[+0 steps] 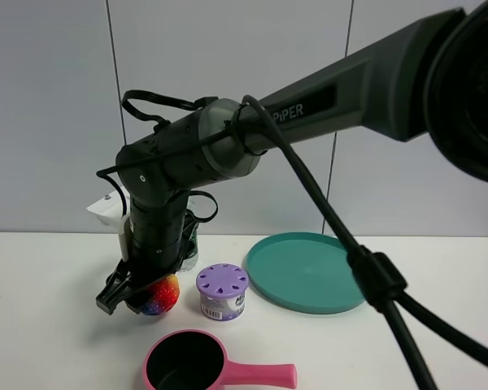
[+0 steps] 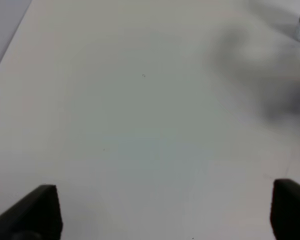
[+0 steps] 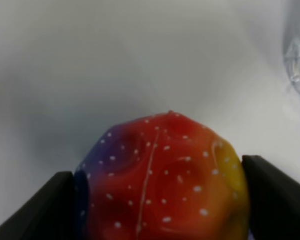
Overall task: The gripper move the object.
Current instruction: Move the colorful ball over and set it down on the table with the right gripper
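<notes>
The object (image 1: 164, 292) sits on the left half of the tabletop, well in from the far edge, just beside the purple-lidded can (image 1: 222, 290) and farther from the near edge than the pink saucepan (image 1: 203, 366). The right gripper (image 1: 137, 297) encloses it: in the right wrist view both dark fingers (image 3: 45, 210) press against opposite flanks of the ball, so the pincer is narrowed onto the object and holding it. This side-on, two-point hold is judged suitable because the ball is round and bumpy; contact at its widest part limits rolling. Whether the ball rests on the table or is slightly raised cannot be told. The right arm reaches across the table from the right edge, upper link slanting down to the left, wrist section turned steeply downward, with the white attachment (image 1: 110, 213) on its outer side. The teal plate (image 1: 305, 272) lies toward the far right, apart from the arm. The left gripper (image 2: 165, 210) hovers over bare tabletop, pincer wide and holding nothing.
</notes>
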Controlling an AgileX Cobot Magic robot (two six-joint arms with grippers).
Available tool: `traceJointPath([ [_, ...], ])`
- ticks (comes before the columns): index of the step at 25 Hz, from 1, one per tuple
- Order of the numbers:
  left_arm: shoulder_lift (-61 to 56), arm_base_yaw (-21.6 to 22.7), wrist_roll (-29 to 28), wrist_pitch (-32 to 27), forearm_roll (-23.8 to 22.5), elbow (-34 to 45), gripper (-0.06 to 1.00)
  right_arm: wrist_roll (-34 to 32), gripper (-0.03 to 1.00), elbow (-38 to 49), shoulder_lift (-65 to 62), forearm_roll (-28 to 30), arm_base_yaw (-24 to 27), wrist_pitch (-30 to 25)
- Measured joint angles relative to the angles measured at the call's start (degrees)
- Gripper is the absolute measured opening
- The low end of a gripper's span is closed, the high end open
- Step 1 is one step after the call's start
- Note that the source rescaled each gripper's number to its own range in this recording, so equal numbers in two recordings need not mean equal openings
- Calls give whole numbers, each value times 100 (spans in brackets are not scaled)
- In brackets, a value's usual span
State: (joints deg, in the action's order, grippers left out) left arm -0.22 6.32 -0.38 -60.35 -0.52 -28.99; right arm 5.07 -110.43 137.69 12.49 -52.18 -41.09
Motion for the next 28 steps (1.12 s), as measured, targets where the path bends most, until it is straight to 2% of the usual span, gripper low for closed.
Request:
traceJointPath([
  [23, 0, 0, 0, 0, 0, 0, 100, -49, 0, 0, 53, 274, 0, -9],
  [25, 0, 0, 0, 0, 0, 0, 100, -95, 4, 0, 53, 281, 0, -86],
  [28, 0, 0, 0, 0, 0, 0, 100, -206, 22, 0, 53, 281, 0, -136],
])
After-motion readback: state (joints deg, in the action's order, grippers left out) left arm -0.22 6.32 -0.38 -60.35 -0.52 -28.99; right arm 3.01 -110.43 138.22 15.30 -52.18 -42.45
